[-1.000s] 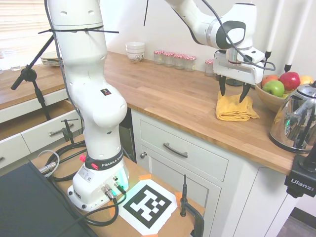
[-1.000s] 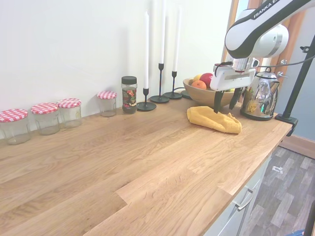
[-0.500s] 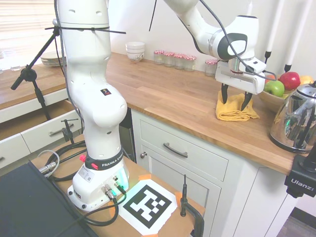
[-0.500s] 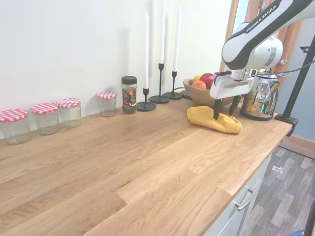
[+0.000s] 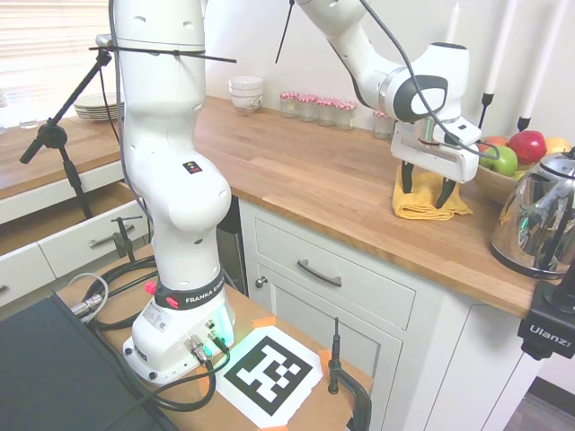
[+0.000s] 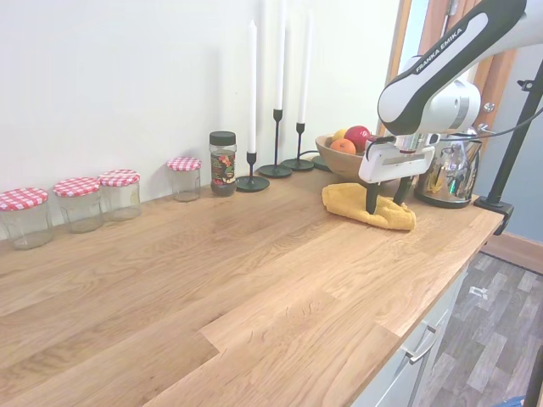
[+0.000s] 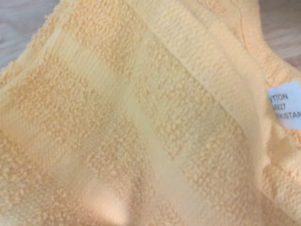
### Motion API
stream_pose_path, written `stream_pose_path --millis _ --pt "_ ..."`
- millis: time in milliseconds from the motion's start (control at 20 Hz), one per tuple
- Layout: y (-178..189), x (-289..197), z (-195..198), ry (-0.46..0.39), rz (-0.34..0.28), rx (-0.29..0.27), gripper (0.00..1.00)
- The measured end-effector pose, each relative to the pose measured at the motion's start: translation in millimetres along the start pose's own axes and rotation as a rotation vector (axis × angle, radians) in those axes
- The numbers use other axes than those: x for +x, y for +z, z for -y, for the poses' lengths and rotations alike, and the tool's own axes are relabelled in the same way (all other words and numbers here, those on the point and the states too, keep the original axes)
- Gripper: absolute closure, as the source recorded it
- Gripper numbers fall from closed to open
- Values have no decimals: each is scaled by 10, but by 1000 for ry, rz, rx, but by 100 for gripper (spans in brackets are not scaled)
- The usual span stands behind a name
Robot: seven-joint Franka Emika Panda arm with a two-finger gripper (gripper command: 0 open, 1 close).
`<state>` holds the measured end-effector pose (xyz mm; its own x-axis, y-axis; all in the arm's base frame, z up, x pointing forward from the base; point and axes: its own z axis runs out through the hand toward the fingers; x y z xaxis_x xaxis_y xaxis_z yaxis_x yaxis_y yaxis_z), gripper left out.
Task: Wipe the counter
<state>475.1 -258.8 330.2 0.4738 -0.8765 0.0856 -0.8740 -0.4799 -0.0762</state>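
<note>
Butcher-block counter (image 6: 254, 280) along white wall. One yellow towel (image 6: 356, 203) lies by fruit bowl (image 6: 339, 161); four check-lidded jars (image 6: 76, 203), three candlesticks (image 6: 276, 140). Gripper (image 6: 383, 202), lower than a second ago, fingers spread astride towel, tips apparently pressing into it.

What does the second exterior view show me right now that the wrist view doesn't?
Only the second exterior view shows the claw, open, with its fingers straddling the yellow towel and their tips down at the cloth, plus the counter's long bare stretch, the fruit bowl, kettle, candlesticks and checked-lid jars. Only the wrist view shows the towel's terry weave, its flat woven bands and a white care label. Both show the yellow towel lying on the wooden counter.
</note>
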Motion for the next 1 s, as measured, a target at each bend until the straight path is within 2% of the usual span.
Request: stream_pose_path --millis 1000 --pt "0 -41 57 -10 3 16 100"
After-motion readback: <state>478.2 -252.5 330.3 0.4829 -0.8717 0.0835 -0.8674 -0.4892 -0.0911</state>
